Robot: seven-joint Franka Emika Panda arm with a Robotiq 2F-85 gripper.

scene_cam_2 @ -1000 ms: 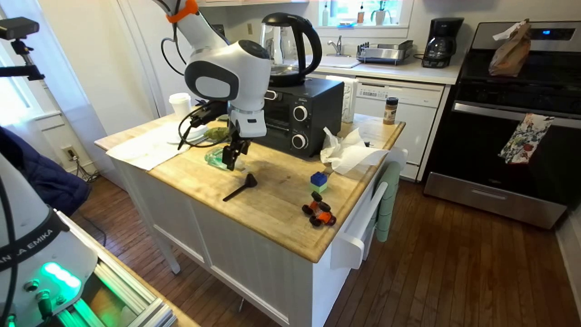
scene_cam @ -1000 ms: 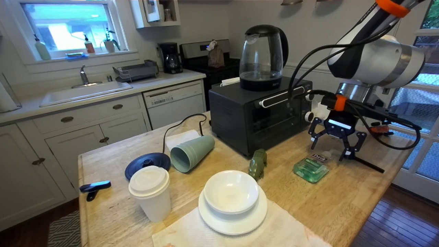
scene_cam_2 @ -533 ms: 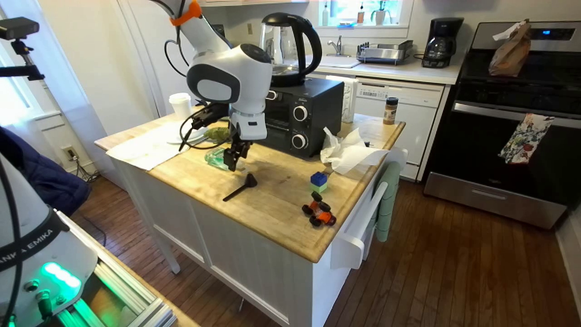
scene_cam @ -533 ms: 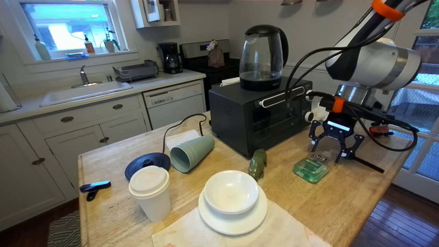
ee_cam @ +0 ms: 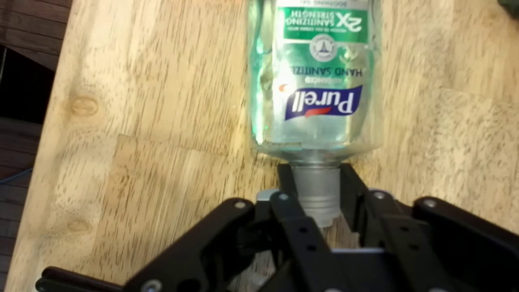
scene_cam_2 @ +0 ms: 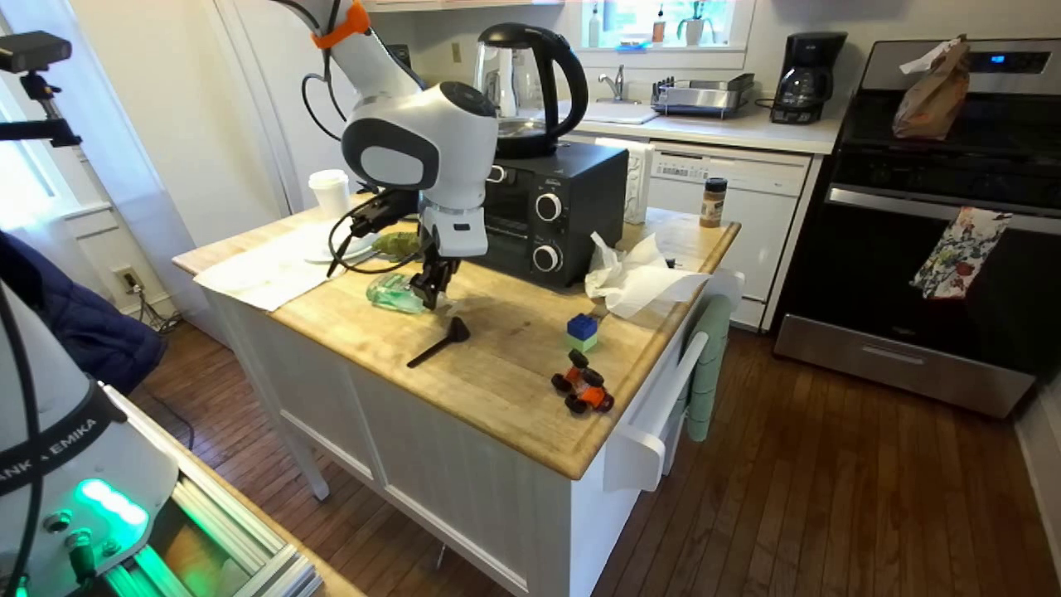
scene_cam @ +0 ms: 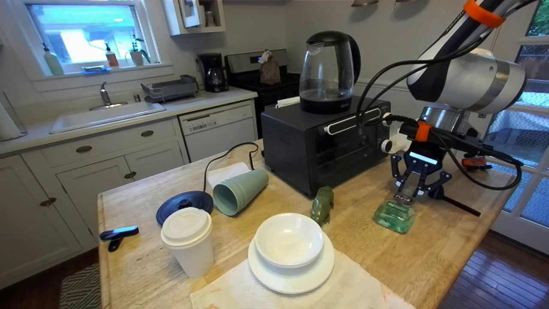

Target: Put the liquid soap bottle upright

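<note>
Clearly spells out "2X Sanitizing Strength" in the wrist view, upside down, across the label [ee_cam: 324, 30] of the hand sanitizer bottle [ee_cam: 318, 81]; shrinks that print past reading in both exterior views. Takes in, in an exterior view, a pale green cup [scene_cam: 240, 193] lying on its side; adds, in an exterior view, stacked blue and green blocks [scene_cam_2: 582, 332]. Pairs glossy, see-through plastic and rounded shoulders with a ribbed, frosted cap [ee_cam: 318, 192], against the streaked, knotted wood of the table [ee_cam: 174, 101]. Lies on that table with the label facing up, between a green figure [scene_cam: 322, 206] and a black utensil [scene_cam_2: 454, 333]. Stretches lengthwise down the wrist view with the cap toward the gripper [ee_cam: 316, 178]; runs nearly sideways in an exterior view with the base [scene_cam_2: 375, 292] at left. Sits pinched at the cap between 2 matte black fingers [ee_cam: 288, 178].
</note>
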